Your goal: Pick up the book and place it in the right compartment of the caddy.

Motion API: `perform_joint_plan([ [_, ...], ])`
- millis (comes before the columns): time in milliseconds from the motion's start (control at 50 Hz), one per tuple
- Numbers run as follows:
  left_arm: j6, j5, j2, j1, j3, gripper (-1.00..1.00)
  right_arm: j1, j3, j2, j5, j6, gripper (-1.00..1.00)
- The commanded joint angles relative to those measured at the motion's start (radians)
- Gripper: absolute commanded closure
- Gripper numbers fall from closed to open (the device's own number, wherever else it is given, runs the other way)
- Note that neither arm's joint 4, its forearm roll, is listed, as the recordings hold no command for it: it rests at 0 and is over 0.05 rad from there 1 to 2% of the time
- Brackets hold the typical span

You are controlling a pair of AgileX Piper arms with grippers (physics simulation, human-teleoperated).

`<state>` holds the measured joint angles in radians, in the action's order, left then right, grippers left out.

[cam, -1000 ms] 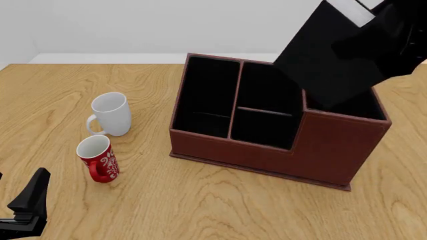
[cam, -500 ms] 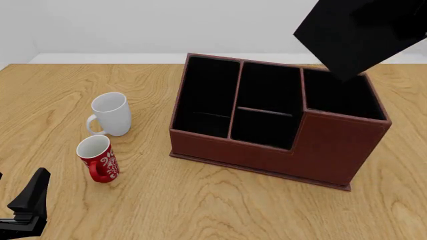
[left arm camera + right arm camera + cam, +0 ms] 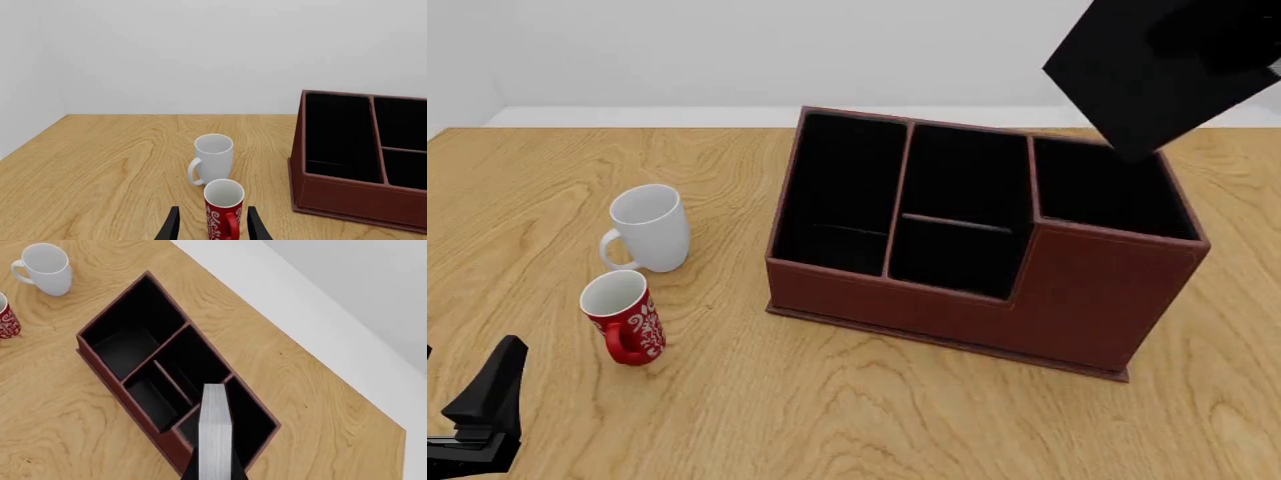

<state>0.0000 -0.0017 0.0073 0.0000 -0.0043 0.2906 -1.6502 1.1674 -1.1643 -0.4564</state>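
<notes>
The black book [image 3: 1154, 70] hangs tilted in the air above the back of the caddy [image 3: 961, 300], its low corner just over the right compartment [image 3: 1108, 190]. In the right wrist view my right gripper [image 3: 215, 474] is shut on the book [image 3: 215, 435], white page edges facing the camera, with the right compartment [image 3: 250, 425] below it. In the front view the right gripper merges with the black cover. My left gripper [image 3: 481, 410] rests low at the near left, open and empty [image 3: 213, 230].
A white mug [image 3: 651, 228] and a red patterned mug [image 3: 625, 318] stand left of the caddy. The red mug [image 3: 223, 210] is just ahead of the left fingers, the white mug [image 3: 213, 159] behind it. The caddy's middle section is split by a divider.
The book has risen from dipping at the right compartment to hanging above it, then shifted slightly right. The left arm has not moved.
</notes>
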Motion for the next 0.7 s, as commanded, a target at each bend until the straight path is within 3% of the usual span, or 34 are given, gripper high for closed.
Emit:
perform_joint_plan([
  [20, 0.0, 0.0, 0.0, 0.0, 0.0, -1.0, -0.046, 0.067, -0.006, 0.069, 0.05, 1.0],
  [700, 0.0, 0.0, 0.0, 0.0, 0.0, -1.0, -0.106, 0.172, 0.014, 0.162, 0.087, 1.0],
])
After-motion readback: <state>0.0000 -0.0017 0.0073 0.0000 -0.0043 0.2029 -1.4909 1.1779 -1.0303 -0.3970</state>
